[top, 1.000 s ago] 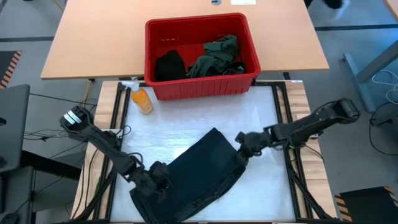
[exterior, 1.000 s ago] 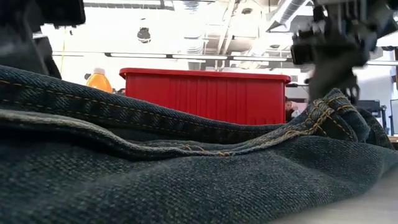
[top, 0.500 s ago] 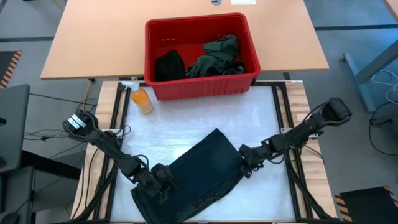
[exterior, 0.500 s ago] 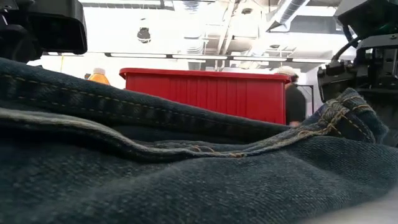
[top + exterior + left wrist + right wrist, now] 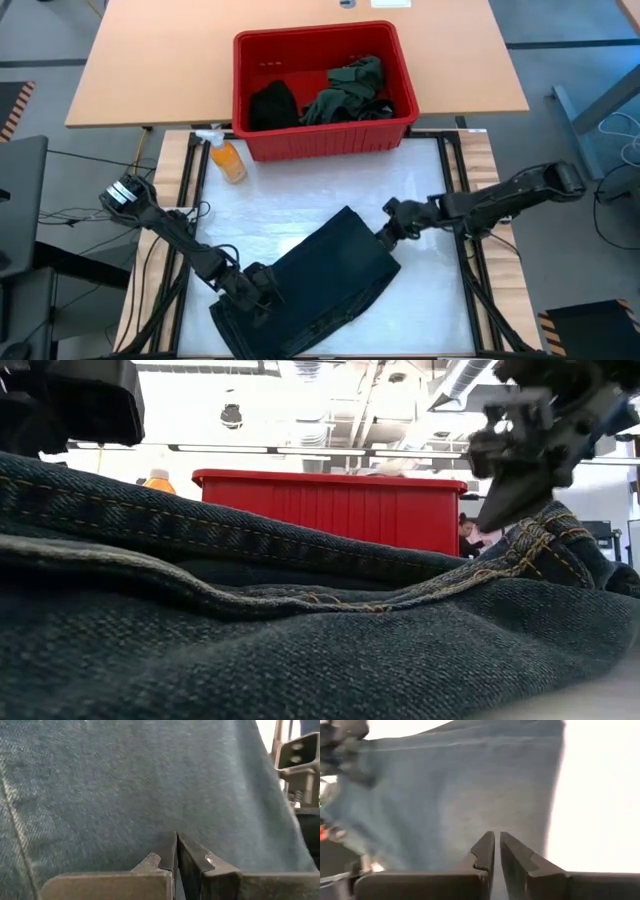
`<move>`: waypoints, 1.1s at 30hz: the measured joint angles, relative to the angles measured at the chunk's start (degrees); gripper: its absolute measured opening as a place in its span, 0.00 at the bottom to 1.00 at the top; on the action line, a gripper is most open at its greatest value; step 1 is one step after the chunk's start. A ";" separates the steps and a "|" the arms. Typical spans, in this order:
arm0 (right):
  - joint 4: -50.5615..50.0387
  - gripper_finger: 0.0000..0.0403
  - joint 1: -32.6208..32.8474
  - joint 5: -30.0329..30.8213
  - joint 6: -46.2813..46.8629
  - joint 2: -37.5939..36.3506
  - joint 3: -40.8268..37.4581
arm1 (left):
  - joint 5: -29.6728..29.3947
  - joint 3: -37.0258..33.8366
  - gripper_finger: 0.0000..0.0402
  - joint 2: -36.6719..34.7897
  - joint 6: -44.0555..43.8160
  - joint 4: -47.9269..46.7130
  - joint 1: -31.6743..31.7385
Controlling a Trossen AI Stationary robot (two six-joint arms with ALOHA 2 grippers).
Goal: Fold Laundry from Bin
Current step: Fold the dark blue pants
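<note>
Dark blue jeans (image 5: pixel 320 280) lie folded on the white mat near the table's front edge, and their stitched seams fill the low view (image 5: pixel 300 610). My left gripper (image 5: pixel 255 290) is shut at the jeans' left edge, with denim right ahead of its tips (image 5: pixel 176 840). My right gripper (image 5: pixel 383 237) is shut at the jeans' far right corner (image 5: pixel 496 840) and shows above the folded seam in the low view (image 5: pixel 495 515). The red bin (image 5: pixel 325 140) stands at the far side, holding a black garment (image 5: pixel 272 105) and an olive-green one (image 5: pixel 350 90). My left gripper's shut fingertips (image 5: pixel 170 845) rest against the denim at the jeans' left edge (image 5: pixel 175 820), slanting down from the table's left. No cloth shows between the fingers. The jeans lie flat on the mat. My right gripper's tips are at the jeans' far right corner (image 5: pixel 375 245), but I cannot tell whether they touch it.
An orange spray bottle (image 5: pixel 228 160) lies on the mat next to the bin's left near corner. Bare white mat (image 5: pixel 330 195) stretches between the bin and the jeans. Wooden rails (image 5: pixel 470 180) run along both sides of the mat.
My right gripper has swung toward the table's near edge along the jeans' right side, then gone back toward the far edge to the jeans' far right corner. The jeans have stayed in place.
</note>
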 joint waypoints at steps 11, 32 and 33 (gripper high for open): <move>-4.63 0.57 -7.28 -3.89 -3.50 1.71 0.02 | -10.01 -0.07 0.01 -8.29 3.28 2.68 0.04; 25.55 0.60 -0.55 -8.89 -9.33 23.98 -1.64 | -14.73 -0.02 0.27 -6.54 10.05 4.75 5.94; 26.03 0.54 -0.44 -9.25 -9.29 24.14 -1.64 | -14.60 -0.02 0.27 -5.64 10.05 5.33 5.94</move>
